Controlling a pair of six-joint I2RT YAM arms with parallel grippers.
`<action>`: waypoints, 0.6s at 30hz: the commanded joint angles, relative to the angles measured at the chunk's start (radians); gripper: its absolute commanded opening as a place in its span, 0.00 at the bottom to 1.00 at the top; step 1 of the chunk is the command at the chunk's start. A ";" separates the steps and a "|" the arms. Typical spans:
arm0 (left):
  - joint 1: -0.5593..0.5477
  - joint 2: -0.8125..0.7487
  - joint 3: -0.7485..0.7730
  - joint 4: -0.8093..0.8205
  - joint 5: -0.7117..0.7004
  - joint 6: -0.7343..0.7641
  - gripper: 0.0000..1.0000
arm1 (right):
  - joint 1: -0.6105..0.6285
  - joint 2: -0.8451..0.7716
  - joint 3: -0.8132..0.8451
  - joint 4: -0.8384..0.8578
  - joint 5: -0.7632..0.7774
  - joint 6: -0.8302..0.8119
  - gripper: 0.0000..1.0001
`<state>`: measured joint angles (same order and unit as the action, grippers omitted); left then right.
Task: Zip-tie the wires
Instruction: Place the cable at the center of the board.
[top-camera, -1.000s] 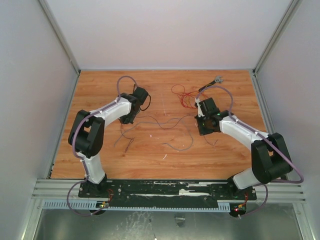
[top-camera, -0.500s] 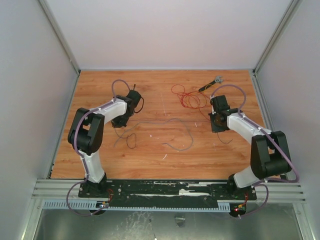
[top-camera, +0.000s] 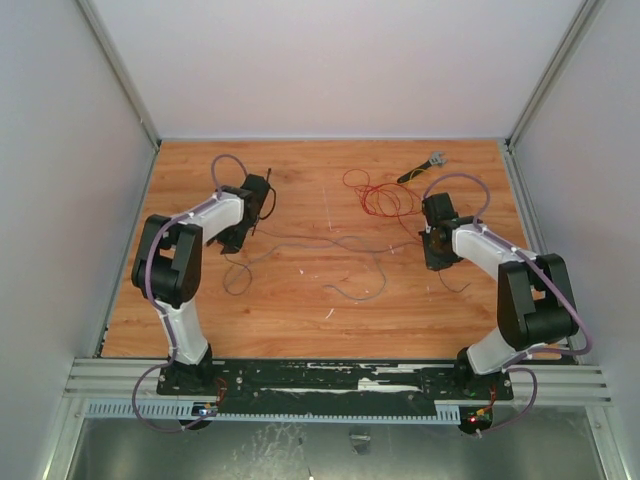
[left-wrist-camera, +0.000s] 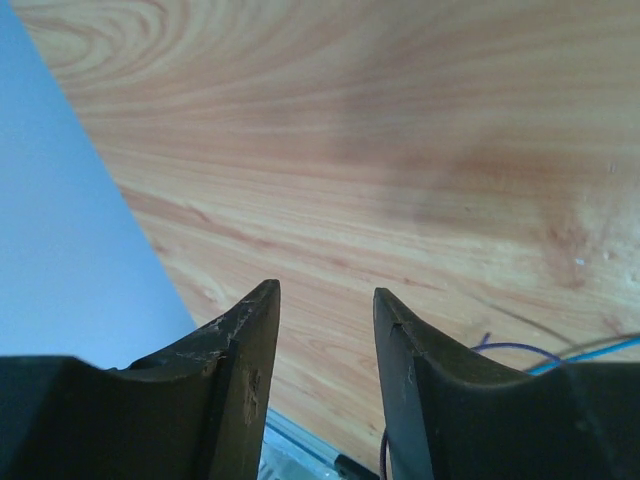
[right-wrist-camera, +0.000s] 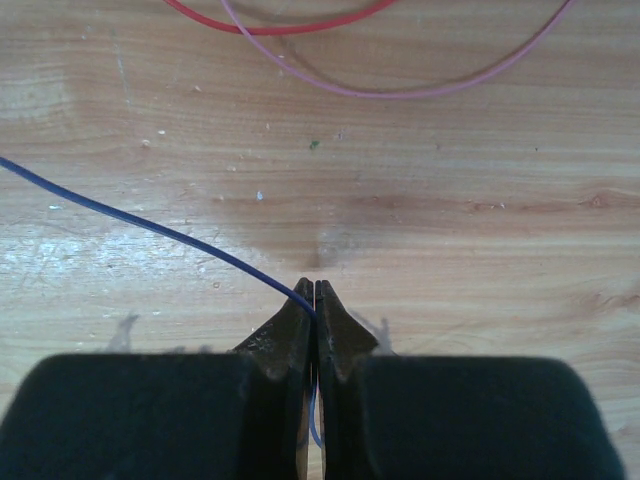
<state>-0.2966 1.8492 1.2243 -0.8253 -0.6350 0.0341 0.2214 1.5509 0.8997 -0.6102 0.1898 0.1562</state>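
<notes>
The right hand (right-wrist-camera: 316, 290) pinches one blue strand of the wires (right-wrist-camera: 150, 226); the left hand (left-wrist-camera: 326, 293), at ten o'clock on the desk (left-wrist-camera: 400, 150), stands spread.

- Left arm (top-camera: 215, 212): white links, bulky black joints.
- Right arm (top-camera: 480, 248): same white-and-black build.
- Thick purple cables (top-camera: 222, 165) loop along both.
- Jaws: matte black, tapered, scuffed edges.

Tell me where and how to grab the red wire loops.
Probably best to grip the red wire loops where the strands cross and bunch, coming straight down from above. They lie flat on the table, so a sideways approach would likely just push them along.
</notes>
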 joint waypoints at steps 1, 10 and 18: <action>0.016 0.032 0.069 -0.010 -0.033 0.013 0.48 | -0.017 0.011 0.008 -0.015 0.044 -0.001 0.00; 0.016 0.059 0.042 -0.010 -0.012 0.013 0.55 | -0.035 0.010 0.009 -0.014 0.025 -0.016 0.00; 0.010 0.045 0.033 -0.010 0.049 0.009 0.68 | -0.034 0.013 0.010 -0.012 -0.062 -0.033 0.11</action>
<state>-0.2848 1.9026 1.2583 -0.8268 -0.6205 0.0448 0.1932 1.5623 0.8997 -0.6273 0.1749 0.1413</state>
